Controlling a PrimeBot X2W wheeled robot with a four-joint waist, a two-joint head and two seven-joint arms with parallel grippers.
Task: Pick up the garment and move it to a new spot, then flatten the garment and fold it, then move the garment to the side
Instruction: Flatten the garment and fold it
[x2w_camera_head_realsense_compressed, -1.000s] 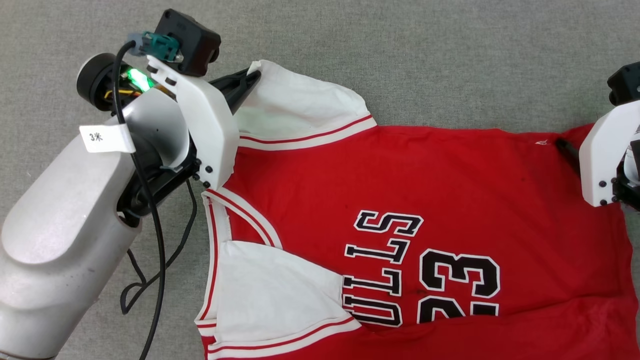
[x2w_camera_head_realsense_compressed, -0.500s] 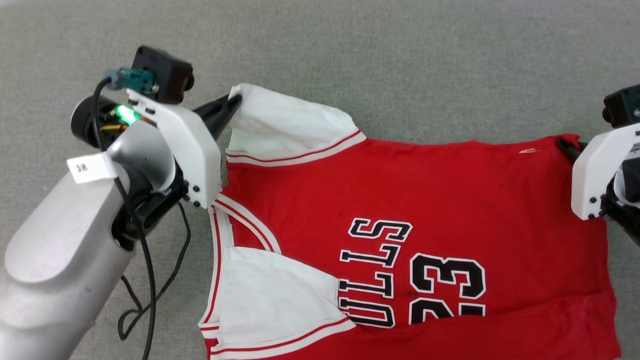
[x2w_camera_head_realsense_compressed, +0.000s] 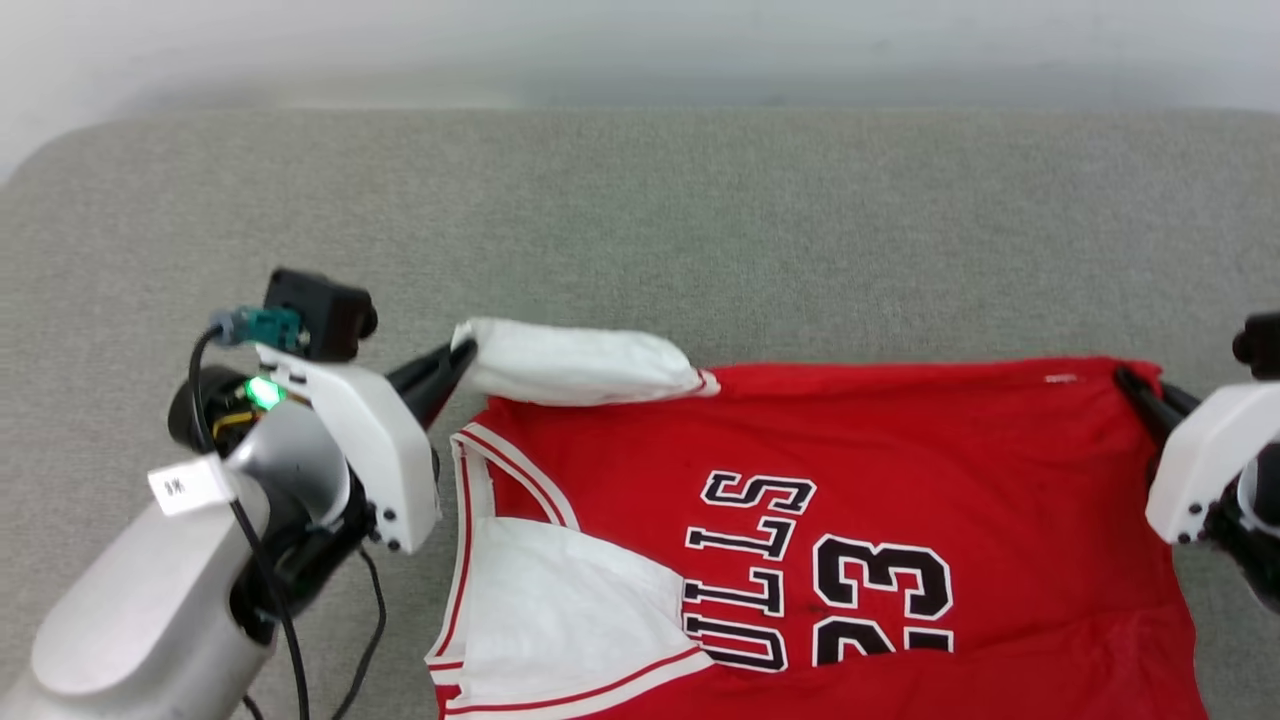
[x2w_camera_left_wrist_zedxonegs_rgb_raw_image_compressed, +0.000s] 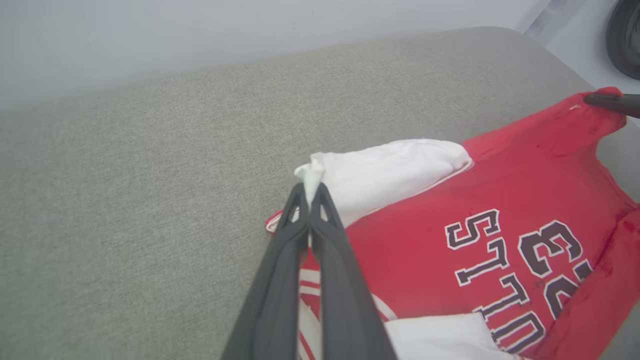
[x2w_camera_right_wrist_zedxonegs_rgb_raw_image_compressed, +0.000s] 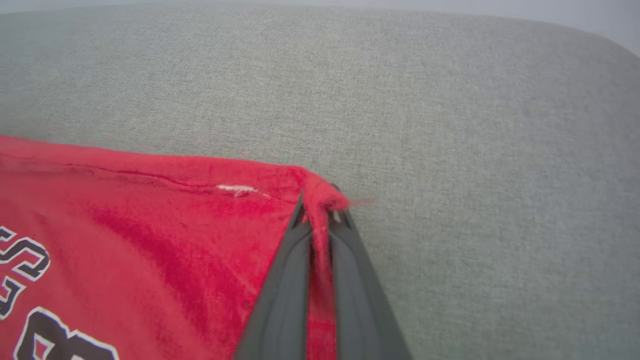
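Wrist views are showing left gripper jaws pinching the jersey sleeve tip, right gripper jaws its red corner.

Smooth, rounded silver-grey shell on the left forearm. White paper tag with small dark writing, too small to read. Thin black cable along the shell. Black cylindrical wrist joint with a glowing green light. Flat white plastic bracket with dark screws at its lower corner. Black boxy camera on top, with a teal connector plugged in. On the left gripper, 2 long dark grey fingers, slim and tapering, with small cut-outs near the tips. Matching white right bracket with dark screws, and 2 similar dark fingers on the right gripper.
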